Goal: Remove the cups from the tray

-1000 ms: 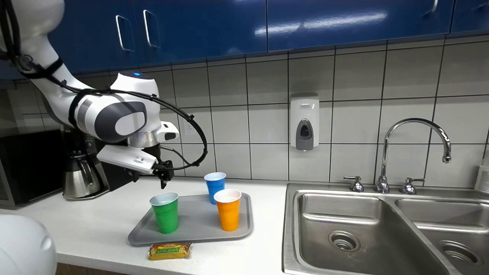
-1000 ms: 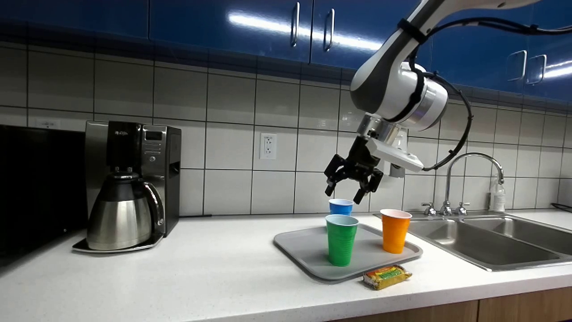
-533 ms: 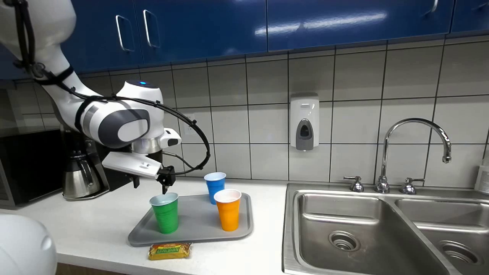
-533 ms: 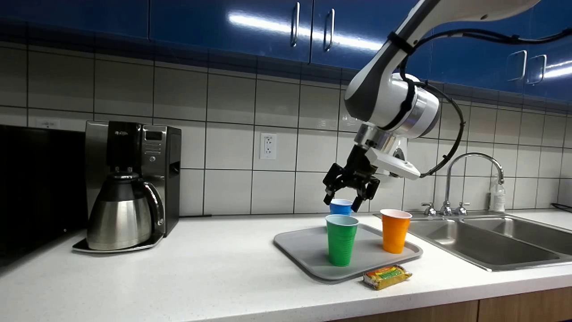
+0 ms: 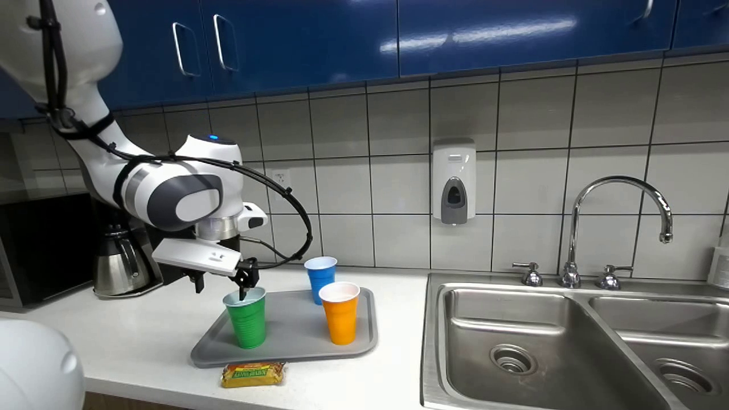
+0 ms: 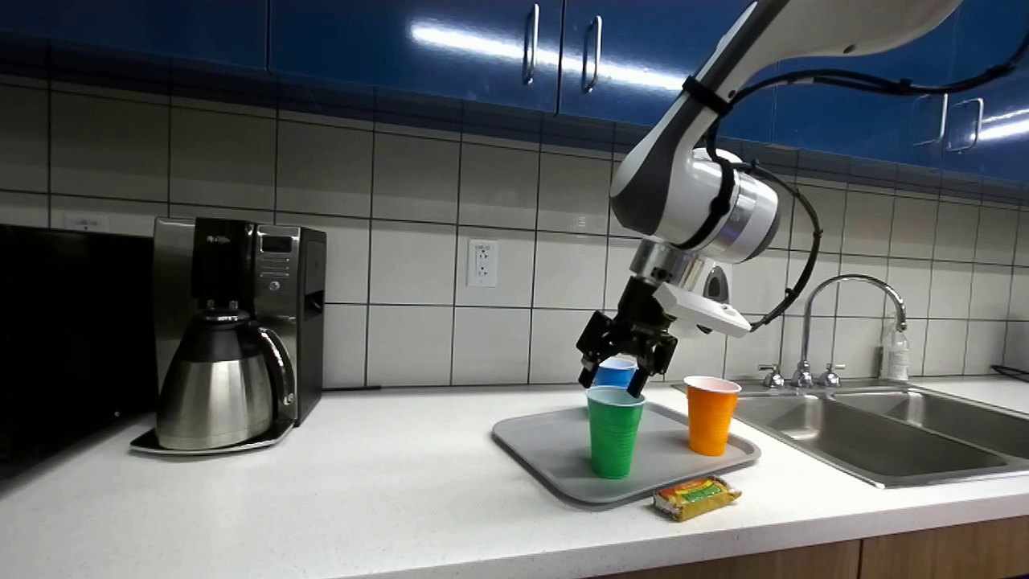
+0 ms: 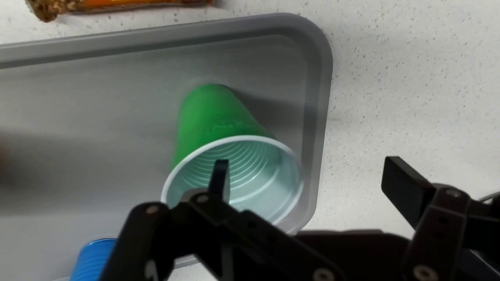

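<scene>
The green cup [image 5: 249, 323] stands upright on the grey tray [image 5: 290, 316]. In the wrist view its open mouth faces me and its green wall [image 7: 213, 113] shows. The blue cup [image 5: 321, 280] stands at the tray's back and is partly hidden in an exterior view [image 6: 615, 372]. The orange cup [image 6: 711, 418] stands on the tray too. My gripper [image 7: 307, 168] is open and empty. One of its fingers [image 7: 219, 177] is at the green cup's mouth, over or just inside it. The other finger hangs outside the cup, on the side away from the other cups.
A snack bar [image 5: 252, 375] lies along the tray's front edge. A coffee maker with a steel pot [image 6: 217, 394] stands on the counter. A steel sink [image 5: 512, 336] with a faucet lies on the orange cup's side. A tiled wall [image 6: 410, 346] is behind.
My gripper has come down from above to the green cup's mouth and stayed open. The cups, the tray and the snack bar have not moved.
</scene>
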Controlling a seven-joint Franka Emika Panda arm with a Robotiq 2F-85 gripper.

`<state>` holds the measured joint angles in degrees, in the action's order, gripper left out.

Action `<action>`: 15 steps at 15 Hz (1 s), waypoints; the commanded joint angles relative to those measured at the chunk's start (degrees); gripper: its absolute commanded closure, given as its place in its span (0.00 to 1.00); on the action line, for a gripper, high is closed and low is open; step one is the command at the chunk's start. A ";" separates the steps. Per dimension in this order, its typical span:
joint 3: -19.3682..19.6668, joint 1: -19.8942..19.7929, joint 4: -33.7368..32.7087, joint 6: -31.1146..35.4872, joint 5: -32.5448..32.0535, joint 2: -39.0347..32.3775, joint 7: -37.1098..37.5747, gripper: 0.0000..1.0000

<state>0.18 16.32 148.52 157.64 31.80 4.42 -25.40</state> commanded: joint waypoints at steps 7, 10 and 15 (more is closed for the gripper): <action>-2.87 -2.63 -0.88 -0.31 0.92 -2.39 -2.46 0.35; -3.03 -3.18 -0.84 -0.14 0.81 -2.91 -2.46 0.60; -3.51 -4.15 -0.69 -0.07 0.38 -2.87 -1.93 0.97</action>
<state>-1.70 14.14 148.51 157.63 31.79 1.82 -25.99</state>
